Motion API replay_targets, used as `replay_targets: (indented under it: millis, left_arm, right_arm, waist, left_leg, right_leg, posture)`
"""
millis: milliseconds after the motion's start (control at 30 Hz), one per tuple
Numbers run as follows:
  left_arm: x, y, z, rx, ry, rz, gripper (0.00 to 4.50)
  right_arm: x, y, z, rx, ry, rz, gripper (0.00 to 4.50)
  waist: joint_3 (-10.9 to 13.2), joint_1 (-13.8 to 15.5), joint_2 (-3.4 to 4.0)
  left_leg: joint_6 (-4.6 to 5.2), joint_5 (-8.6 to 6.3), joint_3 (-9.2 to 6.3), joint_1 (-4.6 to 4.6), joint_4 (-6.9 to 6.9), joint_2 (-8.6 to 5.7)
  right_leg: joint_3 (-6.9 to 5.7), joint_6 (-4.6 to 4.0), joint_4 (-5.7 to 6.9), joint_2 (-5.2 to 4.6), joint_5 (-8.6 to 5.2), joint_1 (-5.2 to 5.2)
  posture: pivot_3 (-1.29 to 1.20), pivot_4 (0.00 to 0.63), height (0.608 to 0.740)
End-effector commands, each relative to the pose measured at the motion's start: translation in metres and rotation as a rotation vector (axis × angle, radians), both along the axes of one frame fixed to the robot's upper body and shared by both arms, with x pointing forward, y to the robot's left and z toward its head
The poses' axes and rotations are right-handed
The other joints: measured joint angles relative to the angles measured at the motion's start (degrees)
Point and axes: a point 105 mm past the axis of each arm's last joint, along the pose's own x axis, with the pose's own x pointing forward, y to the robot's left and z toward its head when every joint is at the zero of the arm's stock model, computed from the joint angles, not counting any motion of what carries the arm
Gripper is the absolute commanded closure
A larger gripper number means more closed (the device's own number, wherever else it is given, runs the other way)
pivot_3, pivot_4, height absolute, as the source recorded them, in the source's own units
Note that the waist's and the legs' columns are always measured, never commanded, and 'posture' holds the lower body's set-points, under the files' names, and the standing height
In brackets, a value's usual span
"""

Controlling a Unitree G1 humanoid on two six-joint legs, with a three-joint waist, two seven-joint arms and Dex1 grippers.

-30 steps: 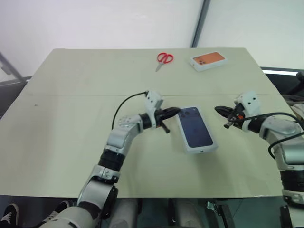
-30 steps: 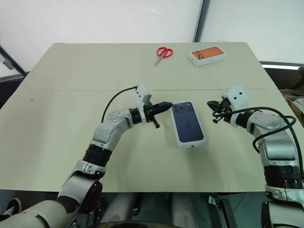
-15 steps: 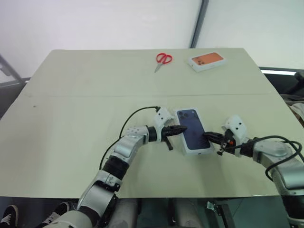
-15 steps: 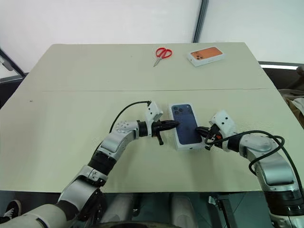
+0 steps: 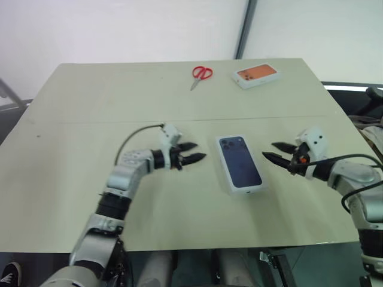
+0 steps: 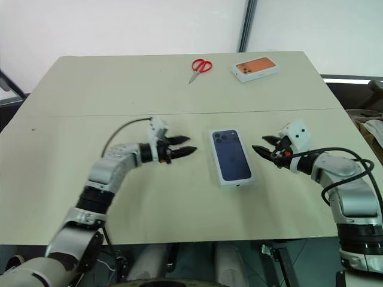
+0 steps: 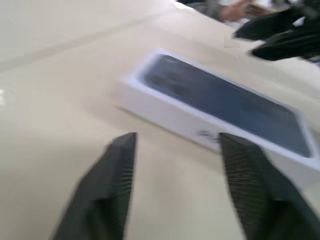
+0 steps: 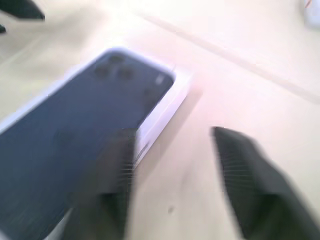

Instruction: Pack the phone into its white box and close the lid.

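Note:
The white box (image 5: 248,190) lies closed in the middle of the table. Its lid (image 5: 240,162) sits on top with the dark blue phone picture facing up. The phone itself is hidden. My left gripper (image 5: 197,151) hovers open just left of the box, fingertips pointing at its long side and apart from it. My right gripper (image 5: 268,149) stands open just right of the box, also clear of it. In the left wrist view the open fingers (image 7: 117,170) frame bare table, with the box beyond them. The right wrist view shows the lid (image 8: 75,125) close ahead.
Red scissors (image 5: 201,73) lie at the far edge of the table. Beside them sits a white box with an orange phone picture (image 5: 257,75). The table's front edge (image 5: 197,248) runs well below the closed box.
Half a second ago both grippers were shut, with their fingertips over the top of the lid. Both have since drawn back outward and opened. The box lies where it was.

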Motion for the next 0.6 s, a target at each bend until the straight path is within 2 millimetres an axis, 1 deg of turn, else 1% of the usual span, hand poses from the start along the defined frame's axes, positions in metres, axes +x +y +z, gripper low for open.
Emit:
replay_targets:
  millis: [33,67,133,200,267,367,433,467,533,600]
  left_arm:
    - [0.005,0.035,0.017,0.024,-0.068,0.038,0.00]
    - [0.005,0.046,0.021,0.024,-0.080,0.046,0.00]
    - [0.003,0.062,0.021,0.062,-0.118,0.066,0.00]
    - [0.000,0.077,0.013,0.112,-0.128,0.090,0.00]
    - [-0.004,0.087,0.008,0.123,-0.124,0.102,0.00]
    - [-0.013,0.107,0.002,0.134,-0.126,0.145,0.00]
    - [-0.020,0.119,-0.003,0.154,-0.111,0.171,0.00]
    - [-0.025,0.124,-0.005,0.150,-0.072,0.166,0.00]
    - [-0.033,0.131,0.000,0.133,-0.040,0.174,0.00]
    - [-0.035,0.137,0.007,0.141,-0.070,0.197,0.00]
  right_arm:
    - [0.001,0.002,0.006,-0.003,-0.022,0.032,0.13]
    - [0.002,0.002,0.005,-0.007,-0.016,0.041,0.05]
    - [-0.001,0.004,0.002,-0.021,0.001,0.067,0.05]
    - [-0.007,0.007,0.002,-0.007,0.008,0.108,0.05]
    - [-0.012,0.005,0.003,0.013,0.008,0.127,0.05]
    - [-0.023,-0.005,-0.002,-0.042,-0.007,0.144,0.05]
    - [-0.028,-0.014,-0.001,-0.037,-0.012,0.121,0.05]
    - [-0.031,-0.019,-0.001,-0.025,-0.001,0.110,0.05]
    - [-0.037,-0.030,-0.001,-0.043,0.018,0.090,0.05]
    - [-0.040,-0.038,-0.002,-0.048,0.032,0.068,0.05]
  waist:
    - [0.0,0.0,0.00]
    - [0.0,0.0,-0.01]
    - [0.0,-0.1,0.00]
    - [0.0,-0.1,0.01]
    - [0.0,0.0,0.01]
    - [0.0,0.2,0.01]
    - [0.0,0.1,0.00]
    - [0.0,0.0,0.01]
    - [0.0,0.0,0.02]
    - [0.0,0.0,0.02]
  left_leg:
    - [0.00,0.00,0.01,-0.01,-0.02,-0.02]
    - [0.00,0.00,0.03,-0.01,-0.06,-0.03]
    - [0.00,0.00,0.03,-0.02,-0.10,-0.04]
    - [0.00,0.00,0.02,-0.02,-0.11,-0.04]
    - [0.00,-0.01,0.00,0.01,-0.12,-0.04]
    - [0.00,-0.01,-0.04,-0.01,-0.11,-0.04]
    - [0.00,-0.02,-0.03,-0.02,-0.12,-0.04]
    - [0.00,-0.02,-0.03,-0.02,-0.12,-0.04]
    - [0.00,-0.02,-0.02,-0.02,-0.11,0.00]
    - [0.00,-0.02,-0.03,-0.01,-0.10,0.03]
  right_leg:
    - [0.00,0.01,-0.01,-0.03,0.00,-0.01]
    - [0.02,0.01,-0.04,-0.05,0.00,-0.04]
    - [0.03,0.01,-0.06,-0.08,0.00,-0.06]
    - [0.04,0.01,-0.06,-0.10,0.00,-0.07]
    - [0.05,0.00,-0.07,-0.12,-0.01,-0.05]
    - [0.06,-0.04,-0.08,-0.17,-0.03,-0.04]
    - [0.09,-0.11,-0.13,-0.19,-0.06,-0.05]
    - [0.11,-0.18,-0.13,-0.20,-0.10,-0.06]
    - [0.14,-0.24,-0.12,-0.24,-0.12,-0.08]
    - [0.14,-0.27,-0.11,-0.24,-0.12,-0.07]
  posture:
    - [0.00,0.150,0.740]
    - [0.00,0.150,0.740]
    - [0.00,0.150,0.740]
    - [0.00,0.150,0.740]
    - [0.00,0.150,0.740]
    - [0.00,0.150,0.740]
    - [0.00,0.150,0.740]
    - [0.00,0.150,0.740]
    - [0.00,0.150,0.740]
    - [0.00,0.150,0.740]
